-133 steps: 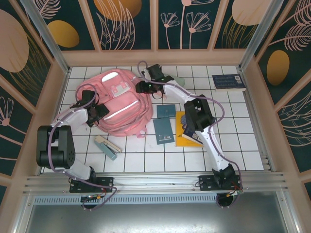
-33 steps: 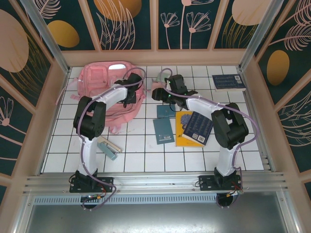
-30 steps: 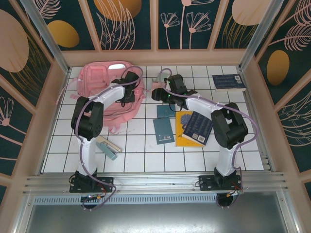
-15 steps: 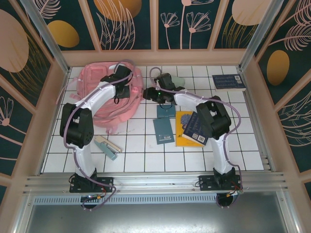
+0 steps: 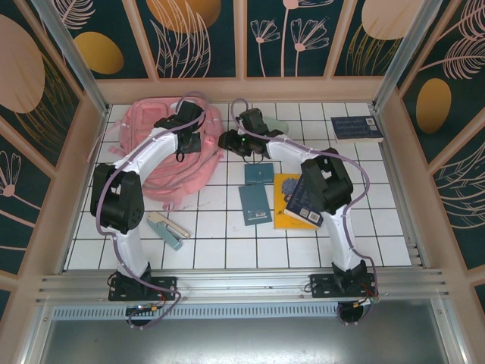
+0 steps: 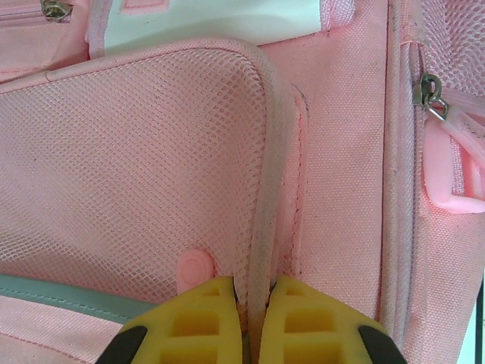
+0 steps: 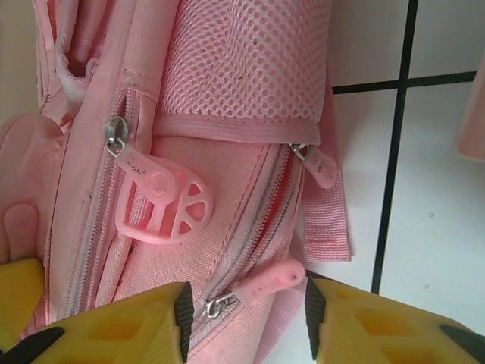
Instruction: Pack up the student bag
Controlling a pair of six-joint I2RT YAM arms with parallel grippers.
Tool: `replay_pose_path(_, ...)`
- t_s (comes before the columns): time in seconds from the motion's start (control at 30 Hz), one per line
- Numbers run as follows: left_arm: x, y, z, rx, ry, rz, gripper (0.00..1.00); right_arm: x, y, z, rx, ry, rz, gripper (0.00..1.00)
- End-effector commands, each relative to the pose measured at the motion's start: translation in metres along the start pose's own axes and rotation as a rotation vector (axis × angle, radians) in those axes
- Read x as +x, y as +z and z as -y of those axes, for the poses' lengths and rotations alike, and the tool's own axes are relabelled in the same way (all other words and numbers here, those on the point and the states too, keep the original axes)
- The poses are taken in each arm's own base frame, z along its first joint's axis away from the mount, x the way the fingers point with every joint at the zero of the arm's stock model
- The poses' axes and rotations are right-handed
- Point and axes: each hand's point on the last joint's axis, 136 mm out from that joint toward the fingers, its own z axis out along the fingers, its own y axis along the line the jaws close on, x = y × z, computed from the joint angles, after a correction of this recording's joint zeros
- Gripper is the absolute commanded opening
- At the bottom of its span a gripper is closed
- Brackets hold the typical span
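Observation:
The student bag (image 5: 189,171), a large pink backpack, lies at the back left of the tiled table. My left gripper (image 5: 188,142) is over its top. In the left wrist view that gripper (image 6: 256,292) is shut on the pink piping along the edge of the bag's (image 6: 151,152) mesh pocket. My right gripper (image 5: 226,142) is at the bag's right side. In the right wrist view it (image 7: 246,315) stands open, its pads on either side of a pink zipper pull (image 7: 261,287) on the bag (image 7: 242,68). A larger round pink pull (image 7: 163,205) lies just beyond.
To the right of the bag lie two teal notebooks (image 5: 255,205) (image 5: 259,173) and a yellow book with a blue one on it (image 5: 301,201). A dark blue book (image 5: 356,127) lies at the back right. A small teal and beige object (image 5: 168,230) lies near the left arm.
The left gripper has closed on the edge of the bag's mesh pocket. The right gripper is still at the bag's side, and its jaws are still part open around the zipper pull.

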Motion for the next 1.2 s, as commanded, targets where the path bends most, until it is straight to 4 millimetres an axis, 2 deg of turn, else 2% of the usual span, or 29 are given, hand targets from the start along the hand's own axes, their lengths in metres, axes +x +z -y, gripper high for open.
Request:
replay_pose_path(0.0,-0.027,-0.025,-0.003,0.023,-0.045,0.086,0.00,0.011,0.010,0.007,-0.025,0.074,-0.018,0.43)
replay_pose_path(0.1,-0.027,-0.025,-0.003,0.028,-0.051,0.087,0.00,0.012,0.013,0.014,-0.073,0.144,-0.024,0.42)
replay_pose_path(0.17,-0.027,-0.027,-0.004,0.028,-0.051,0.090,0.00,0.012,0.016,0.011,-0.104,0.151,-0.037,0.42)
replay_pose_path(0.33,-0.028,-0.029,-0.008,0.025,-0.055,0.091,0.00,0.021,0.016,0.007,-0.157,0.044,-0.052,0.43)
replay_pose_path(0.4,-0.029,-0.031,-0.009,0.027,-0.058,0.096,0.00,0.026,0.011,0.008,-0.184,-0.038,-0.041,0.44)
replay_pose_path(0.47,-0.029,-0.032,-0.010,0.031,-0.060,0.097,0.00,0.028,0.004,0.008,-0.196,-0.187,-0.006,0.53)
replay_pose_path(0.53,-0.030,-0.034,-0.010,0.035,-0.062,0.099,0.00,0.027,-0.004,0.012,-0.172,-0.323,0.052,0.54)
replay_pose_path(0.6,-0.029,-0.035,-0.010,0.035,-0.062,0.099,0.00,0.027,-0.018,0.012,-0.190,-0.442,0.136,0.56)
replay_pose_path(0.67,-0.029,-0.035,-0.011,0.033,-0.063,0.102,0.00,0.032,-0.043,0.001,-0.269,-0.595,0.261,0.59)
replay_pose_path(0.73,-0.029,-0.036,-0.012,0.034,-0.063,0.103,0.00,0.037,-0.054,-0.007,-0.304,-0.722,0.310,0.60)
replay_pose_path(0.87,-0.030,-0.039,-0.013,0.040,-0.065,0.108,0.00,0.043,-0.045,-0.007,-0.299,-0.863,0.269,0.59)
replay_pose_path(1.17,-0.030,-0.042,-0.009,0.066,-0.070,0.111,0.00,0.037,-0.009,-0.012,-0.280,-0.886,0.198,0.57)
